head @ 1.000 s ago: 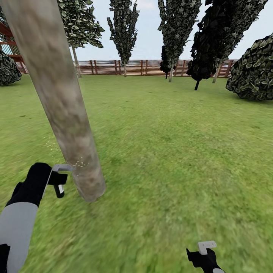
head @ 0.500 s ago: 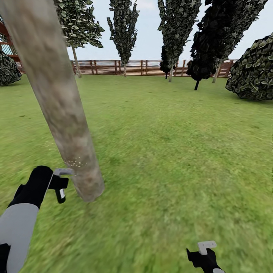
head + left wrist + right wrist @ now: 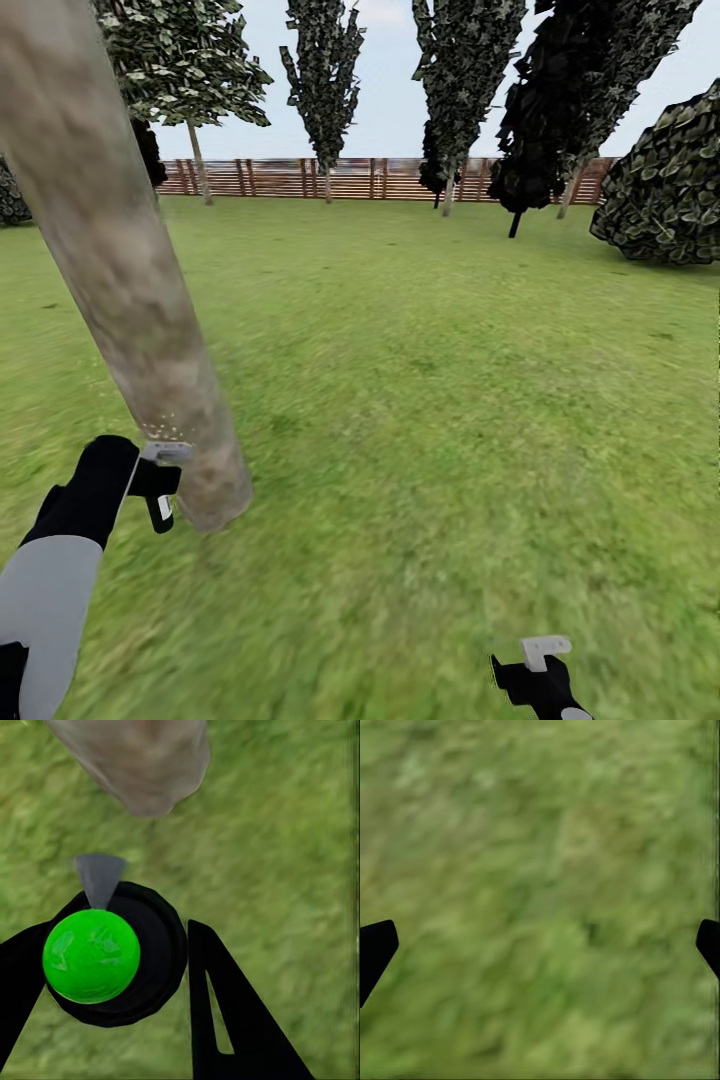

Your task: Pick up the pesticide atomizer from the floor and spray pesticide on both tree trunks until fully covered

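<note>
Head view, left to right.

Left gripper (image 3: 158, 480): near left, black fingers closed around the pesticide atomizer (image 3: 160, 470); grey trigger head points at the tree trunk (image 3: 130, 300) just beside it. Left wrist view confirms the hold: fingers (image 3: 225, 1020) flank the atomizer's round black body, whose top shows bright green, with the grey nozzle aimed at the trunk base.

Tree trunk: thick, pale, mottled, leaning across the left of the picture, rooted in the lawn (image 3: 420, 400). A small cluster of pale specks sits on its lower part just above the nozzle; judged to be spray landing.

Changes against the earlier pictures: the whole view has shifted, so the camera has moved; the trunk now lies further left and the fence (image 3: 380, 178) sits differently. The arm keeps its place in the picture. The speck cluster now sits more to the trunk's left side than before, which suggests coverage is being worked around the base. Most of the trunk above shows no specks; this tree is judged far from covered.

Right gripper (image 3: 540, 665): near right, low over grass, holding nothing; right wrist view shows its fingertips (image 3: 375, 949) set wide apart.

Far: dark narrow trees (image 3: 325, 80), bush (image 3: 665, 180) at right.
</note>
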`<state>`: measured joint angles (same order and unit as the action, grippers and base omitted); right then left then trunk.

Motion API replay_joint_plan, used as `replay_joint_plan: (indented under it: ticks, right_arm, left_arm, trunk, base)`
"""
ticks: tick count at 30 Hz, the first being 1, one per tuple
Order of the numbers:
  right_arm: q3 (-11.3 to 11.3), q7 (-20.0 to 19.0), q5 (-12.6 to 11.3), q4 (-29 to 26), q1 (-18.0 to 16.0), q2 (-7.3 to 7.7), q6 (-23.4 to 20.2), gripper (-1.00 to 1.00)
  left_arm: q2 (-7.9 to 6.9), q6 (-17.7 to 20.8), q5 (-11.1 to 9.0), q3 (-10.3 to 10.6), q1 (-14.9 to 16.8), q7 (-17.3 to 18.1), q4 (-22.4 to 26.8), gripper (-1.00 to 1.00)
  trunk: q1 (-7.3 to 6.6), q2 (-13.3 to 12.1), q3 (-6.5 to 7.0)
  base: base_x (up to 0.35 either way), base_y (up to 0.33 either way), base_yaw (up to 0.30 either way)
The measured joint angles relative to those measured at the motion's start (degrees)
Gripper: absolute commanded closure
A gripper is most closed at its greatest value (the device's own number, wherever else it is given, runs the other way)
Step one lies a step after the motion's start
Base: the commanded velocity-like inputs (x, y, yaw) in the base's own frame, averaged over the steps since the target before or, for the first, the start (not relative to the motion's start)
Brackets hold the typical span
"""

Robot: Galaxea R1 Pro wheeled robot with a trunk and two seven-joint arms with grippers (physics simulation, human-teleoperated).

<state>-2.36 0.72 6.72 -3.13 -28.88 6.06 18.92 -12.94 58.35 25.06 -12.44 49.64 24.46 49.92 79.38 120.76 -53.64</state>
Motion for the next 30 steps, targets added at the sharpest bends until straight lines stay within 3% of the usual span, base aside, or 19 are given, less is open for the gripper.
replay_joint_plan:
  ticks: [9,19,30]
  right_arm:
    - [0.0,0.0,0.0,0.0,0.0,0.0,0.0,-1.0]
    - [0.06,0.0,0.0,0.02,-0.01,-0.1,0.0,-1.0]
    - [0.07,0.0,0.0,0.0,0.0,-0.09,0.0,-1.0]
  left_arm:
    - [0.0,-0.05,0.22,-0.53,0.06,0.0,0.09,1.0]
    - [-0.1,-0.05,0.26,-0.74,0.05,0.01,0.22,1.0]
    - [-0.01,-0.06,0.26,-0.8,0.06,0.0,0.15,1.0]
  trunk:
    - [0.0,0.0,0.0]
    - [0.0,0.0,0.0]
    - [-0.02,0.0,0.0]
  base:
    - [-0.011,-0.273,0.023]
    - [-0.022,-0.273,0.26]
    - [0.177,-0.234,0.205]
